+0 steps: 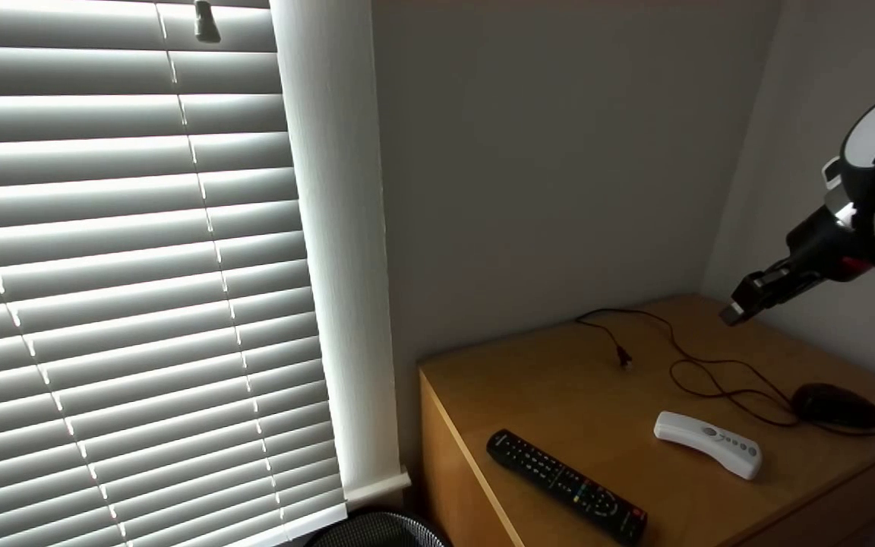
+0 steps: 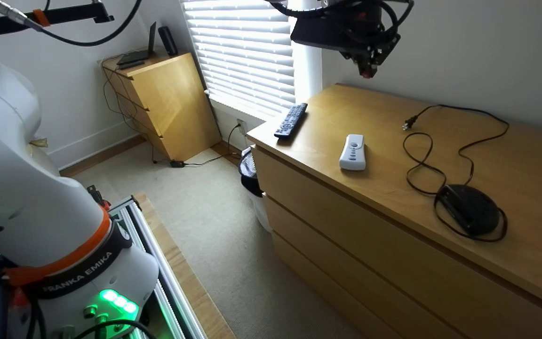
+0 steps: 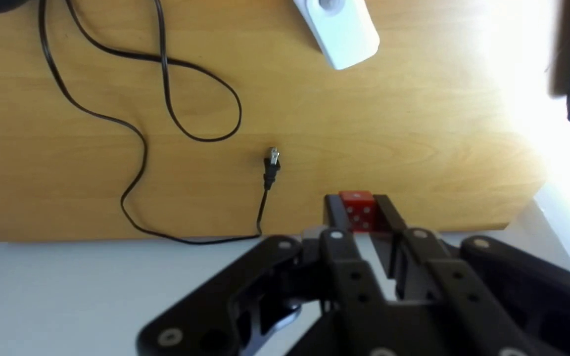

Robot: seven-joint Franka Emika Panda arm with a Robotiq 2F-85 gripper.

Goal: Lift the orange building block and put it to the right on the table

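A small red die (image 3: 360, 211) with white dots is between the two fingertips of my gripper (image 3: 356, 217) in the wrist view; the fingers are shut on it. My gripper holds it above the light-brown wooden table (image 3: 413, 123), near the wall side. In an exterior view the gripper (image 2: 366, 70) shows above the table (image 2: 379, 110) with a red spot at its tip. In an exterior view the gripper (image 1: 737, 308) points down and left above the table (image 1: 529, 387). No orange building block shows apart from this red block.
A white remote (image 1: 707, 443) and a black remote (image 1: 567, 486) lie on the table. A black device (image 2: 469, 209) with a looping cable and plug (image 2: 410, 123) lies there too. Walls stand behind the table. A bin (image 2: 250, 172) stands on the floor beside it.
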